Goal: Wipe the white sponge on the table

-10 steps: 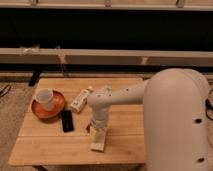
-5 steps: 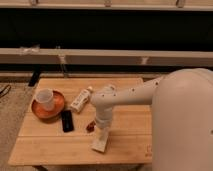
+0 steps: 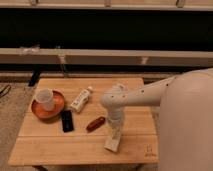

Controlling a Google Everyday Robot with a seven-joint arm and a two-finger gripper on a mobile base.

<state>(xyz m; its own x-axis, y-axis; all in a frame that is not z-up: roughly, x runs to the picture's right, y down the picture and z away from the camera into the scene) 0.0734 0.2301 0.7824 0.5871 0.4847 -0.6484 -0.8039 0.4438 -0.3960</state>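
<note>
The white sponge point(image 3: 112, 144) lies on the light wooden table point(image 3: 55, 150), near the front edge and right of centre. My gripper point(image 3: 114, 133) points straight down onto the sponge's far end, shut on it and pressing it against the table top. My white arm point(image 3: 145, 96) reaches in from the right, with its elbow above the table's middle. The sponge's far end is hidden under the gripper.
An orange bowl point(image 3: 54, 109) holding a white cup point(image 3: 44, 98) stands at the left. A black phone point(image 3: 66, 120), a white capped bottle point(image 3: 81, 99) and a small red-brown object point(image 3: 95, 123) lie left of the gripper. A low rail point(image 3: 100, 56) runs behind the table.
My gripper and the sponge have slid together to the right along the table's front. The arm's elbow has swung right as well. The other objects have not moved.
</note>
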